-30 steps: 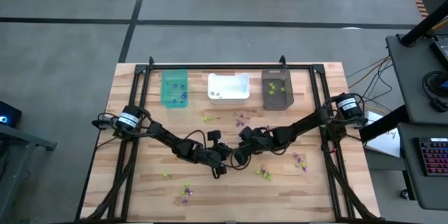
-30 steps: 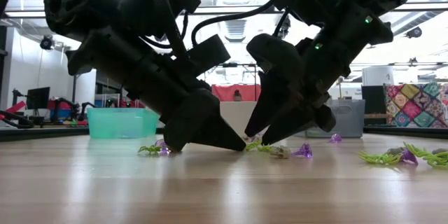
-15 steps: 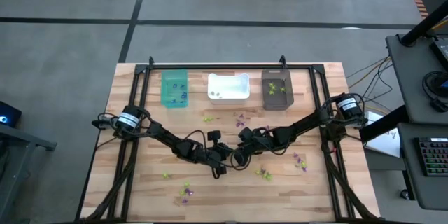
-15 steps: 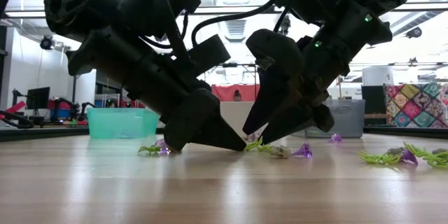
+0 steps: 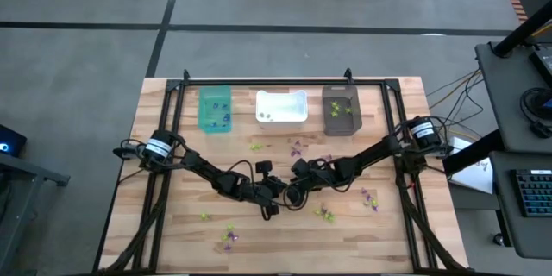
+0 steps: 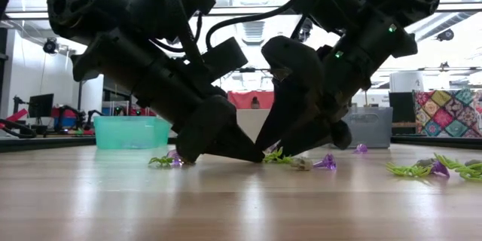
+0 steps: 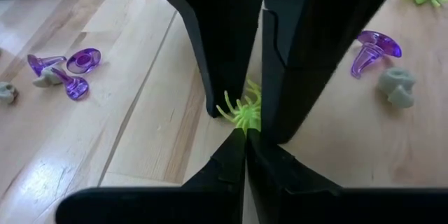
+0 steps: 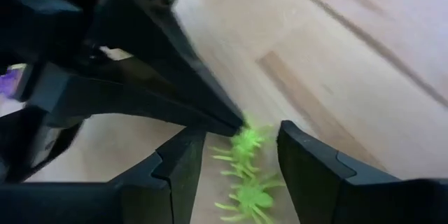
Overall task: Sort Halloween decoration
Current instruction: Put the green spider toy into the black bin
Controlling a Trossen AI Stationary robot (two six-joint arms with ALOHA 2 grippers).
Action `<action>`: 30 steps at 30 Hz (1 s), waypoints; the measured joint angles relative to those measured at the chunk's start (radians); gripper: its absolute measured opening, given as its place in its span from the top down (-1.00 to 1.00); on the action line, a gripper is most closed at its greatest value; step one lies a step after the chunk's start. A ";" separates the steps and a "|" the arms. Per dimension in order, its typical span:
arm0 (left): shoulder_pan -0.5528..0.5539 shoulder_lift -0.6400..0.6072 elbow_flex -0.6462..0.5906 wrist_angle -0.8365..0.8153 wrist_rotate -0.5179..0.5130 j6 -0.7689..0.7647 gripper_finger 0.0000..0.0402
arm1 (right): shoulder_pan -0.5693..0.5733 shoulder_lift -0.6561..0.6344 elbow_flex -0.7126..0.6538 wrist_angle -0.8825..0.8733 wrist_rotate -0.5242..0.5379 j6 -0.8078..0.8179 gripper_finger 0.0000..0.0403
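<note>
The wooden bench (image 5: 172,241) carries three bins along its far edge: a teal bin (image 5: 215,109), a white bin (image 5: 281,106) and a dark brown bin (image 5: 341,109). Taking the white bin as the landmark, both arms meet at mid-bench, nearer the front than that bin and roughly in line with it. The step in hand looks like a pick-up of one green piece, with the two arms working together.

The right gripper (image 8: 236,157) has its fingers partly open, one on each side of a lime-green spider (image 7: 241,112) that lies on the bench between them. The left gripper (image 7: 246,136) has its fingers pressed together into a point, the tip touching or almost touching the same spider; it seems to be steadying or nudging it.

The next move, by my reading, calls for the right fingers to close on the spider while the left tip draws clear, then a carry toward the bins.

The decoration is tiny moulded plastic: green spiders with thin legs, purple cone-like pieces (image 7: 371,49) and pale grey lumps (image 7: 395,87), scattered on the bench in front of the white bin
</note>
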 joint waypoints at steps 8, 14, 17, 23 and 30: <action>0.000 0.000 0.000 0.003 0.000 0.000 1.00 | -0.001 -0.008 0.003 -0.009 -0.011 -0.030 0.22; 0.000 0.000 0.000 0.005 0.000 0.000 1.00 | -0.001 -0.013 0.003 -0.009 -0.021 -0.037 0.50; 0.000 -0.001 0.000 0.005 0.000 -0.001 1.00 | -0.001 -0.014 0.002 -0.010 -0.022 -0.041 0.63; -0.001 -0.005 0.000 0.003 -0.001 -0.003 1.00 | 0.000 -0.014 0.002 -0.011 -0.021 -0.047 0.77; -0.011 -0.031 0.000 -0.044 0.000 -0.004 1.00 | 0.000 -0.016 0.002 -0.010 -0.018 -0.054 0.78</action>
